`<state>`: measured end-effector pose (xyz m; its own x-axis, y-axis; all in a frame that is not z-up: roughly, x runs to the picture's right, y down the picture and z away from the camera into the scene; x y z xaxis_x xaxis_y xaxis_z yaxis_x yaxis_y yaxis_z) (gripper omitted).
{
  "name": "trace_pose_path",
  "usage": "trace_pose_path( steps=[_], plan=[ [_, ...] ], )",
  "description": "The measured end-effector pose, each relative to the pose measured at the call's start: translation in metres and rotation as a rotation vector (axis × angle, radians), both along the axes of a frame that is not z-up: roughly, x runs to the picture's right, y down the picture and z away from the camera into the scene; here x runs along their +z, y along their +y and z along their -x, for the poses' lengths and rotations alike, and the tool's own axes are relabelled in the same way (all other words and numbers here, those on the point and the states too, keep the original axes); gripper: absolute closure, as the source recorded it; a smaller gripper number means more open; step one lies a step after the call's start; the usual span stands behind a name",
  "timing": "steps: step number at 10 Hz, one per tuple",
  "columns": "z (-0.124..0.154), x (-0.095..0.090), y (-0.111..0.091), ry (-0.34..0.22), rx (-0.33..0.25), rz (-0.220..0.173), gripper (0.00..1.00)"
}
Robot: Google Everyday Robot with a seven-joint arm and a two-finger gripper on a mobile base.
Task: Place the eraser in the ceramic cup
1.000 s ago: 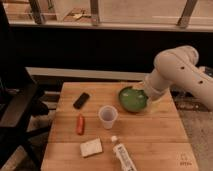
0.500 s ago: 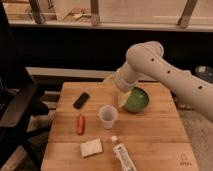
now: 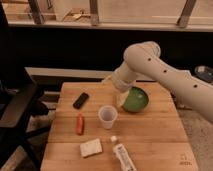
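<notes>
**Eraser still on the table, gripper over by the bowl**

Eraser point(image 3: 81, 100) lies flat at the back-left of the table point(image 3: 160, 135), apart from everything else, its long axis angled toward the far right. My read is that it's light, stiff-ish rubber, grippy rather than slippery, and not fragile. The low profile is the catch. I'd pinch across the short width at mid-length, coming straight down.

In front of it is the stick point(image 3: 79, 124), then the sponge point(image 3: 91, 148) near the front edge. Cup point(image 3: 107, 116) stands upright mid-table, right of the stick, mouth open. It's probably light enough to tip or skid if bumped, so release from above the rim. Tube point(image 3: 123, 156) lies in front of the cup.

Gripper point(image 3: 121, 98) hangs well above the table, in view by the left rim of the bowl point(image 3: 137, 100), well apart from the eraser. I can't tell if it's spread or closed
</notes>
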<state>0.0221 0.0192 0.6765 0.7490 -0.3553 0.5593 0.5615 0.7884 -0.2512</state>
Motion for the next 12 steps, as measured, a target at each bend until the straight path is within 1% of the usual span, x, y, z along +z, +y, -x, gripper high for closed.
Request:
trace_pose_path(
  steps=[2,3,4,5,6,8,9,10,12],
  plan=[
    [0.031,0.025,-0.005,-0.027,-0.124,-0.022,0.20],
    [0.058,0.046,-0.009,-0.058,-0.201,-0.033,0.20],
    [0.077,0.064,-0.012,-0.081,-0.243,-0.027,0.20],
    [0.094,0.082,-0.015,-0.109,-0.256,-0.021,0.20],
    [0.111,0.101,-0.017,-0.143,-0.254,-0.013,0.20],
    [0.131,0.129,-0.019,-0.199,-0.206,0.006,0.20],
    [0.136,0.134,-0.019,-0.211,-0.196,0.010,0.20],
    [0.138,0.135,-0.019,-0.215,-0.194,0.011,0.20],
    [0.135,0.136,-0.019,-0.210,-0.191,0.011,0.20]
  ],
)
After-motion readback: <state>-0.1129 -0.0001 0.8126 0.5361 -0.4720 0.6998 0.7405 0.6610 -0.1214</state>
